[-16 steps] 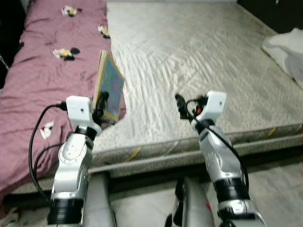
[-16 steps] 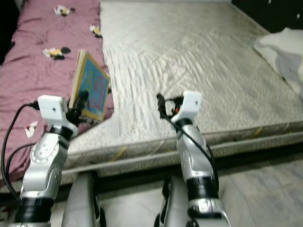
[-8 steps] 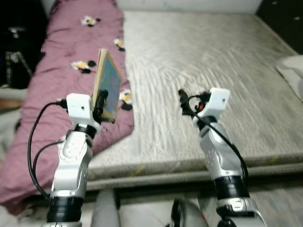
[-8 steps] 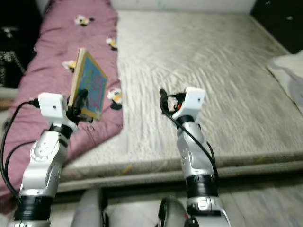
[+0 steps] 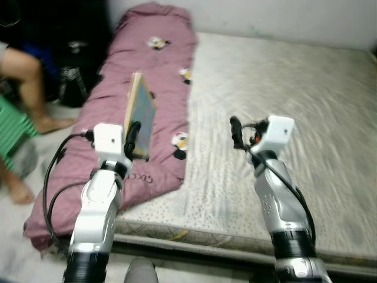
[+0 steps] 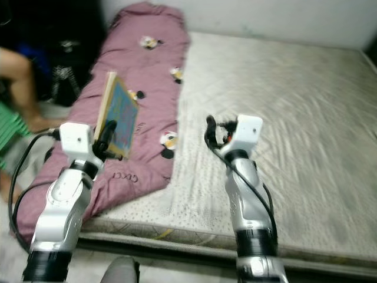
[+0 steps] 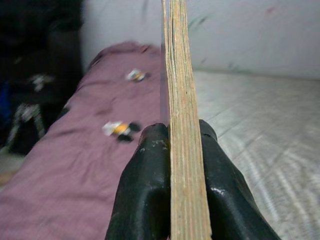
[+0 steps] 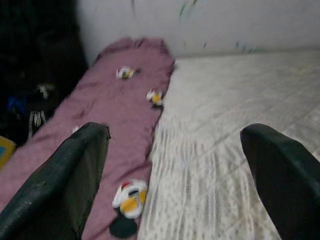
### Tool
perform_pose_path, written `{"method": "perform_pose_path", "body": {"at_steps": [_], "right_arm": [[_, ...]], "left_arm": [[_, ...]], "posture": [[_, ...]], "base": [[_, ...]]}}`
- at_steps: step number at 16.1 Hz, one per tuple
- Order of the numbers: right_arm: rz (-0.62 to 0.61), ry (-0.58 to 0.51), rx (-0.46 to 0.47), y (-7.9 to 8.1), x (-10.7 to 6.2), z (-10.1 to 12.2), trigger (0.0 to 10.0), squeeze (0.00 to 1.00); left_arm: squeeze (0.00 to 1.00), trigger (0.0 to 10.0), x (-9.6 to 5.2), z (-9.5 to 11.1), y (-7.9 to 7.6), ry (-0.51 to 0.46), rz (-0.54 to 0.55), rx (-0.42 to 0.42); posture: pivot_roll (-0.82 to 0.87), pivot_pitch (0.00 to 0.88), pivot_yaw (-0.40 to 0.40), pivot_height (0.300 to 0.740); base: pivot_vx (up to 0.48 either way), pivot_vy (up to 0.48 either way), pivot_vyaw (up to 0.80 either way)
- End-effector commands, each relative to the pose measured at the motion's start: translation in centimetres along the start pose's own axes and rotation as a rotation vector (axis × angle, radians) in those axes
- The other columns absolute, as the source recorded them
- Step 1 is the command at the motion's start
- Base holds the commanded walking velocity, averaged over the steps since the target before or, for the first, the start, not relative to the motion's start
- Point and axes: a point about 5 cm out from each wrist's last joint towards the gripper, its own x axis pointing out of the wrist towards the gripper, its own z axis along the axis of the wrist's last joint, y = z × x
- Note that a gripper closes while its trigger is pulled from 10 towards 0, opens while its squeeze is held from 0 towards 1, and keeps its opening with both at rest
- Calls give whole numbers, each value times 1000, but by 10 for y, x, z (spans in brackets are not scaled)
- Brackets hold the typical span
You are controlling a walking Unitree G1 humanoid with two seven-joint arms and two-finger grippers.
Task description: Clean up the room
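Very little writing is showing anywhere. A short line of dark letters is running along the lower edge of the purple blanket (image 5: 154, 177), near the corner of the mattress (image 5: 283, 100); it is looking like "GXCO" or similar, but blur is making the exact letters uncertain. The blue cover of the book (image 5: 142, 115) is carrying a colourful pattern, and no words on it are coming through clearly enough to read.
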Motion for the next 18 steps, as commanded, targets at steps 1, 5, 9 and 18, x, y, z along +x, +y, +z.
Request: {"method": "perform_pose_path", "body": {"at_steps": [1, 5, 9, 18], "right_arm": [[-52, 22, -29, -15, -8, -5, 10000, 0], [-91, 11, -26, -15, -13, 0, 10000, 0], [-102, 8, -46, -16, -13, 3, 10000, 0], [-87, 1, -98, -14, -17, 2, 10000, 0]], "left_arm": [[0, 10000, 2, 7, -10, -26, -40, 18], [0, 10000, 2, 6, -18, -14, -61, 24], [0, 10000, 2, 7, -23, -10, -78, 19], [0, 10000, 6, 6, -32, 2, -123, -4]], "posture": [[-19, 0, -49, 740], [-29, 0, -46, 740], [-31, 0, -57, 740], [-38, 10, -48, 740]], "base": [[0, 0, 0], [0, 0, 0], [0, 0, 0], [0, -310, 0]]}}
